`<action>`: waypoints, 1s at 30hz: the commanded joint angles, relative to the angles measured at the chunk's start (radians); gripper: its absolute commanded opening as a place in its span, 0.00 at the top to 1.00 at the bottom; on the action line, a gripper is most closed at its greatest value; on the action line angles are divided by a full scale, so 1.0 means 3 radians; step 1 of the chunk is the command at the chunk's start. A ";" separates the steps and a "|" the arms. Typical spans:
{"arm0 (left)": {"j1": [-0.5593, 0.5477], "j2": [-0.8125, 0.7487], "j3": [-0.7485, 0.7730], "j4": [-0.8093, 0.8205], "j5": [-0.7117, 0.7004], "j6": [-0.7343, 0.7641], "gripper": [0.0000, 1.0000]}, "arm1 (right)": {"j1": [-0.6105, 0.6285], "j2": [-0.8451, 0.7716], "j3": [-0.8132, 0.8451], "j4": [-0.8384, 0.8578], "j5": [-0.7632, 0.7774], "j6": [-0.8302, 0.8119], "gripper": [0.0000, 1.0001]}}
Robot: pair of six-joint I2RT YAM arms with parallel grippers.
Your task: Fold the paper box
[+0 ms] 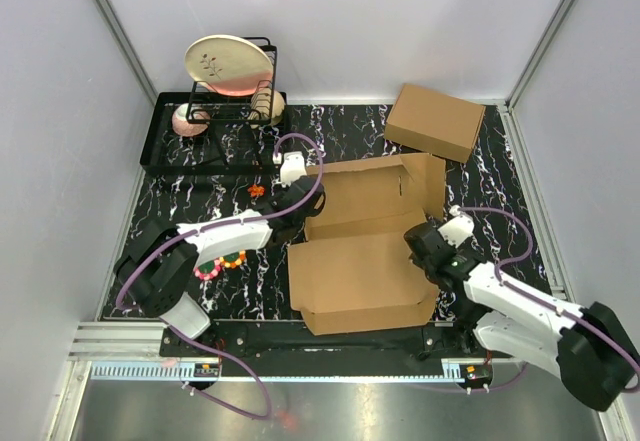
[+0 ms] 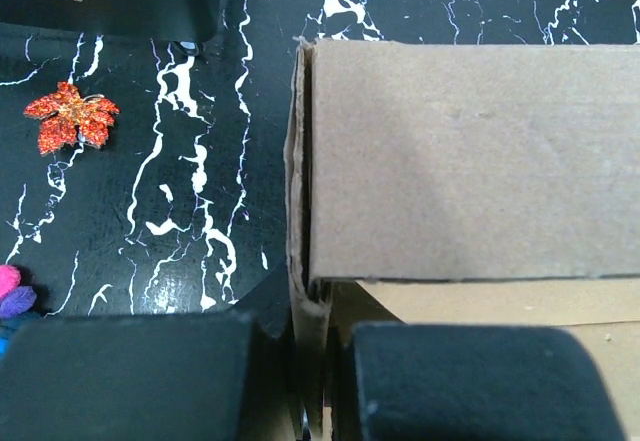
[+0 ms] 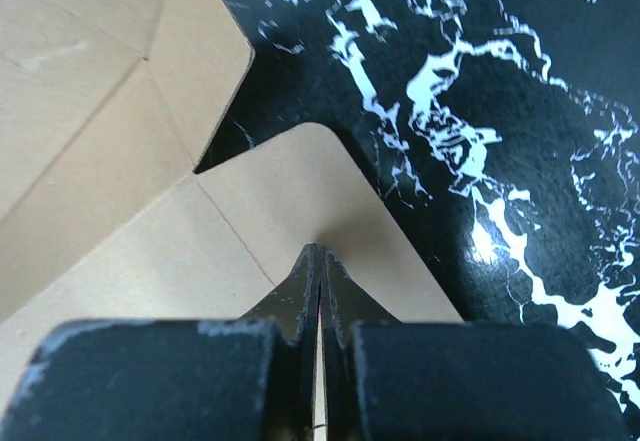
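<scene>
The paper box point(image 1: 365, 261) lies in the middle of the table, brown and partly folded, with its lid panel lying open toward the front. My left gripper point(image 1: 298, 213) is at the box's left edge. In the left wrist view its jaws stand on either side of the upright left side wall point(image 2: 300, 211) and are shut on it. My right gripper point(image 1: 428, 246) is at the box's right side. In the right wrist view its jaws are shut, tips point(image 3: 320, 256) resting on a rounded side flap point(image 3: 300, 191) lying over the table.
A second, made-up brown box point(image 1: 435, 121) sits at the back right. A black tray point(image 1: 165, 146) with a dish rack and a plate point(image 1: 228, 64) stands at the back left. A red leaf point(image 2: 72, 116) and a bead ring point(image 1: 225, 264) lie left of the box.
</scene>
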 commanded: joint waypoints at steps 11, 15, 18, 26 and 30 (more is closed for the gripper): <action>0.0017 0.0027 0.0009 -0.0248 0.0087 -0.0017 1.00 | 0.0015 -0.0577 0.0333 -0.0479 0.0457 0.0248 1.00; 0.0017 0.0027 -0.0007 -0.0253 0.0086 -0.0022 1.00 | 0.0015 -0.1176 0.0247 0.0067 0.0372 -0.0492 0.47; 0.0017 0.0017 -0.0007 -0.0248 0.0092 -0.0027 1.00 | 0.0005 -0.1060 0.0348 0.0185 0.0270 -0.0703 0.17; 0.0017 -0.0009 -0.0042 -0.0273 0.0102 -0.0058 1.00 | 0.0005 -0.0333 0.0538 0.0052 0.0182 -0.0469 0.36; 0.0017 -0.0019 -0.0073 -0.0283 0.0081 -0.0063 1.00 | -0.0005 -0.0226 0.0492 0.0139 0.0264 -0.0387 0.40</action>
